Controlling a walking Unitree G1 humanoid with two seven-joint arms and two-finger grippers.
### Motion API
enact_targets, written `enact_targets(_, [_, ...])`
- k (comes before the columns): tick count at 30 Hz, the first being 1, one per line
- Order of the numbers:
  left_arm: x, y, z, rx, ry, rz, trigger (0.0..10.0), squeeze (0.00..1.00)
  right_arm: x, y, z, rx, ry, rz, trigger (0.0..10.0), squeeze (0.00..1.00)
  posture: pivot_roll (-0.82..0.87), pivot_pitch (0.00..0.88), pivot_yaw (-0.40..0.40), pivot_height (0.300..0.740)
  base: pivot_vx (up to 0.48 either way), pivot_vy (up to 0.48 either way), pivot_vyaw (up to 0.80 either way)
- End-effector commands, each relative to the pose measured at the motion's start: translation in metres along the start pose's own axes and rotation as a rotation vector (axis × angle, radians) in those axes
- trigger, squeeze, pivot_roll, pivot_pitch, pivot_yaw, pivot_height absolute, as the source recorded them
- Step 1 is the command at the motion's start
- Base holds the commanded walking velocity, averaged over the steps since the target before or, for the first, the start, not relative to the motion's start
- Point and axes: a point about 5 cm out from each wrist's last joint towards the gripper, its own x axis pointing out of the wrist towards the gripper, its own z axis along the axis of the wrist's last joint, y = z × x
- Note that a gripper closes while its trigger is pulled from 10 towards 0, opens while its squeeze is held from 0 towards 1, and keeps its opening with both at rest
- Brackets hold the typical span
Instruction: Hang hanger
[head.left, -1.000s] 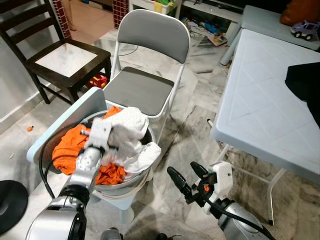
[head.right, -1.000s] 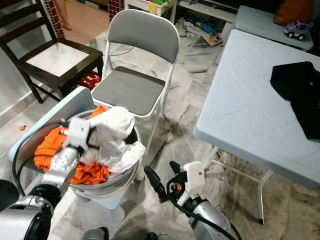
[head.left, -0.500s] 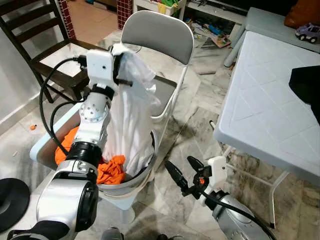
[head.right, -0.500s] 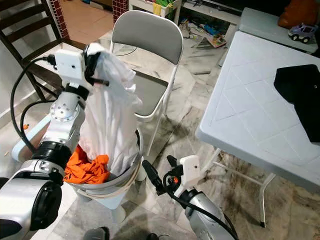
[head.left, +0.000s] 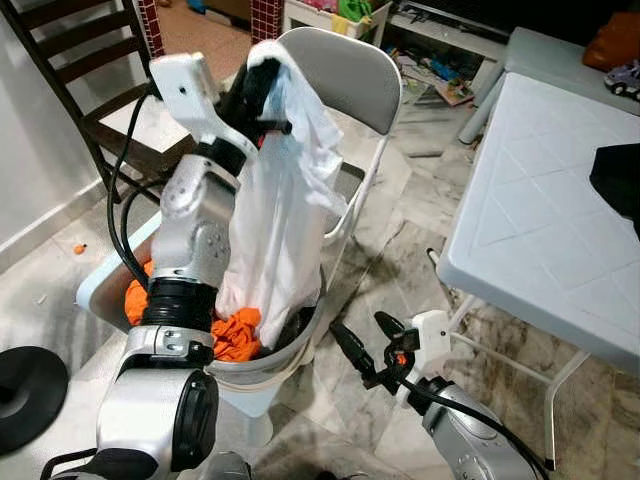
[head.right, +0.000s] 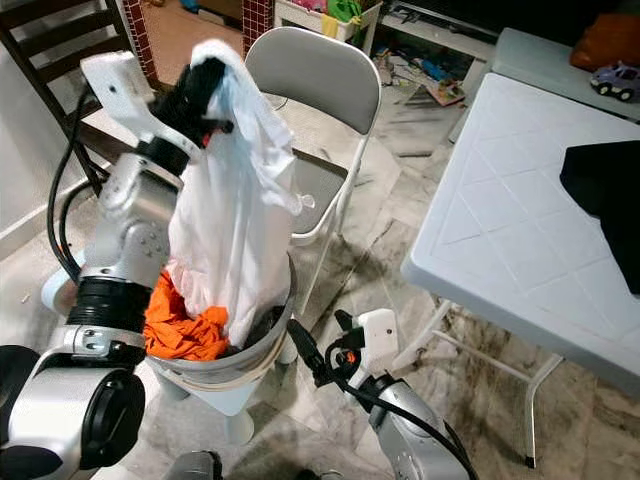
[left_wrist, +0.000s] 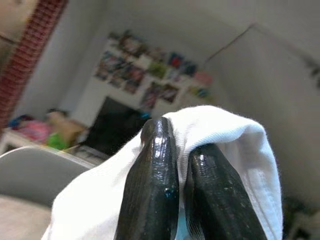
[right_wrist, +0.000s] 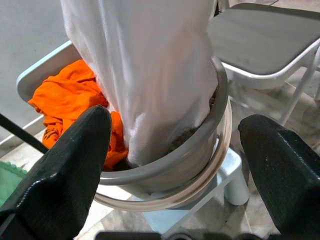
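My left gripper (head.left: 262, 78) is raised high and shut on a white garment (head.left: 280, 210), which hangs down from it into the grey bucket (head.left: 262, 366). In the left wrist view its two fingertips (left_wrist: 155, 165) are pressed together with the garment (left_wrist: 235, 145) draped over them. An orange cloth (head.left: 232, 334) lies in the bucket under the garment. My right gripper (head.left: 362, 345) stands open low beside the bucket, with nothing between its fingers. In the right wrist view the fingers (right_wrist: 65, 165) frame the bucket (right_wrist: 200, 165) and the garment (right_wrist: 145, 75). No hanger is visible.
A grey folding chair (head.left: 350, 80) stands right behind the bucket. A white plastic table (head.left: 540, 220) fills the right side, with a black cloth (head.left: 620, 180) on it. A dark wooden chair (head.left: 90, 60) is at the far left. A black round base (head.left: 25, 395) lies on the floor.
My left gripper has lifted the white garment partly out of the bucket, from bunched on the laundry to hanging high in front of the chair. The right gripper has stayed low and open.
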Motion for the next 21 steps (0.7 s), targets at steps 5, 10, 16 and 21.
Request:
enact_targets(5, [0.006,-0.018,0.002,-0.048,0.031,-0.107,0.0,0.0,0.002,-0.003,0.002,-0.018,-0.005,0.002,10.0,0.0,0.31,0.06,-0.14,0.74,0.0,0.0,0.0])
enact_targets(10, [-0.013,-0.02,-0.034,-0.094,0.173,-0.111,0.0,0.0,0.003,0.002,0.014,-0.034,-0.058,0.008,10.0,0.0,0.29,0.069,-0.138,0.74,0.0,0.0,0.0])
enact_targets(16, [-0.029,-0.02,-0.063,-0.118,0.28,-0.101,0.0,0.0,0.004,-0.005,0.037,-0.096,-0.147,-0.066,10.0,0.0,0.28,0.078,-0.134,0.74,0.0,0.0,0.0])
enact_targets(21, [-0.043,-0.015,-0.08,-0.137,0.34,-0.05,0.0,0.0,0.0,-0.014,0.046,-0.118,-0.177,-0.117,10.0,0.0,0.26,0.098,-0.137,0.74,0.0,0.0,0.0])
